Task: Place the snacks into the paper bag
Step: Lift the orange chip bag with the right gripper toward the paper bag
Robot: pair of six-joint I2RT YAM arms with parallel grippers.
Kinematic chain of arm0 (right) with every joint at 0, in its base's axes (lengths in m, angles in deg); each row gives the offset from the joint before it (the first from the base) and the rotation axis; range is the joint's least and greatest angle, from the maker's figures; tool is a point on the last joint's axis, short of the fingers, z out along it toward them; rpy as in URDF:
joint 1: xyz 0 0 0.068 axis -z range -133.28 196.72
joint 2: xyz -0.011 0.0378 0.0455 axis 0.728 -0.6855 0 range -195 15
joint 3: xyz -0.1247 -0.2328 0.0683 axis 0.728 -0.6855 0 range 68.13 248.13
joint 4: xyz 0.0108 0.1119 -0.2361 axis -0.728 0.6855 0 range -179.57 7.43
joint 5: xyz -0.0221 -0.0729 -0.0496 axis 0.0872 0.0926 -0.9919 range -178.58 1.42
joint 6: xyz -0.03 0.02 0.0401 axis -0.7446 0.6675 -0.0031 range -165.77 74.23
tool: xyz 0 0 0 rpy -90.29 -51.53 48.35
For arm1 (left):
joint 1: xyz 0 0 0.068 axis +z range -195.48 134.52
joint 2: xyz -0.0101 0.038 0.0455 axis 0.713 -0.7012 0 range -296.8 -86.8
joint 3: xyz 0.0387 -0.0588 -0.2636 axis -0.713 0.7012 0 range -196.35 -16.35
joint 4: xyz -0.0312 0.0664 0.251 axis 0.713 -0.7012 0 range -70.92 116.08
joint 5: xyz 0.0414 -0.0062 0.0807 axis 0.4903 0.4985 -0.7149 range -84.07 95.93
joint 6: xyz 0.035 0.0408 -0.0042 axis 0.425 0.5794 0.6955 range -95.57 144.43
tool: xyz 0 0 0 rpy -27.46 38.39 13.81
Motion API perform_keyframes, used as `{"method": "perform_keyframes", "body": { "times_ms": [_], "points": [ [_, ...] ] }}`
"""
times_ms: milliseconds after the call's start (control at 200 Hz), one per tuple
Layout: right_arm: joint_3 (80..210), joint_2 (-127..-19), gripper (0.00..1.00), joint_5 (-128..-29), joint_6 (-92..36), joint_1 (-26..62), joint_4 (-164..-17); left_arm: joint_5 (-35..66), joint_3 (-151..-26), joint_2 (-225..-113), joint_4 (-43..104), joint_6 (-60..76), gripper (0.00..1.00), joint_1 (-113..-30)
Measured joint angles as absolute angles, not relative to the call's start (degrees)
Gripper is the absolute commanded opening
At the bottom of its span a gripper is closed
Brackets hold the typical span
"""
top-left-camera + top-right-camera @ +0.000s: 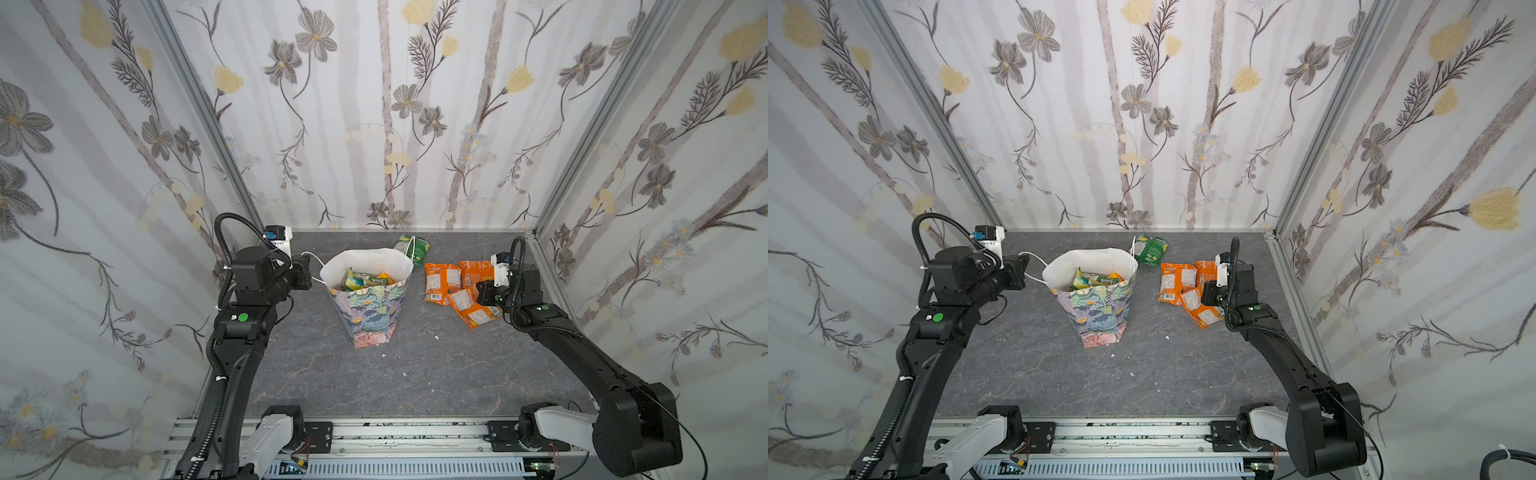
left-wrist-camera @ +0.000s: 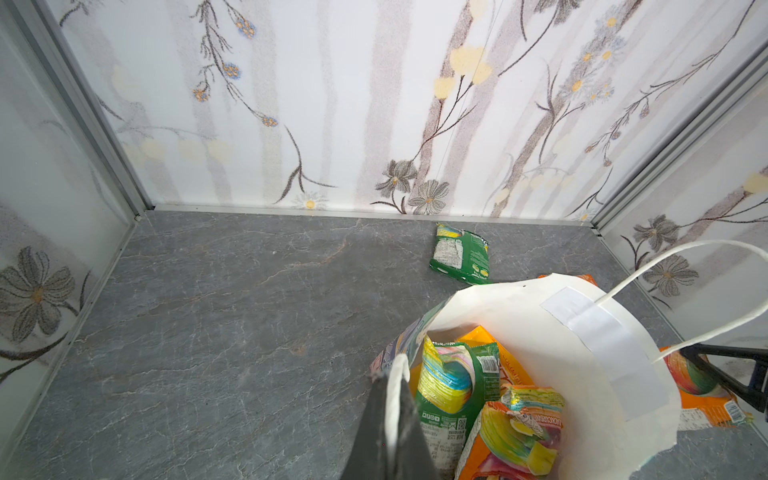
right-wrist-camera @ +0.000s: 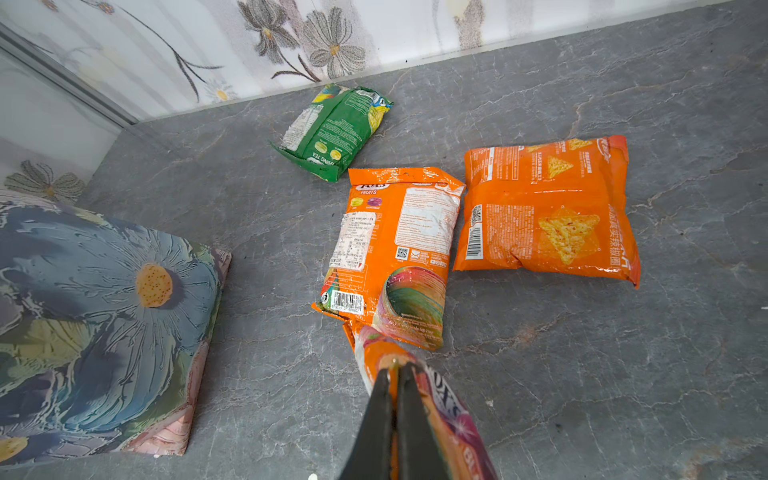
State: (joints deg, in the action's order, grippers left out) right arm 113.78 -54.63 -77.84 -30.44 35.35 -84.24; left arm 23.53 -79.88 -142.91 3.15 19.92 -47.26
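- Right gripper (image 3: 394,368) is clamped tight on the edge of an orange packet (image 3: 370,345), right of the bag (image 1: 368,311).
- Left gripper (image 2: 394,368) pinches the bag's handle (image 2: 392,405).
- The bag stands upright mid-table (image 1: 415,374), with several snacks (image 2: 453,382) inside.
- Two orange packs (image 3: 395,241) and a green pack (image 3: 336,129) lie beside it.

Grey tbl (image 1: 332,374), paper bag (image 1: 370,316), snack pkts (image 1: 442,282)
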Motion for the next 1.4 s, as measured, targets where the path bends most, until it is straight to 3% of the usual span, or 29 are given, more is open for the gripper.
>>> {"method": "perform_keyframes", "body": {
  "times_ms": [829, 1399],
  "points": [
    [119.44, -46.63, 0.0, -78.47, -32.98, 28.92, -82.39, 23.53, -79.88, -142.65, 3.15, 19.92, 0.0, -47.26],
    [136.27, -47.65, 0.0, -78.23, -35.62, 25.33, -79.5, 23.56, -79.88, -142.39, 3.12, 19.92, 0.0, -47.28]
  ]
}}
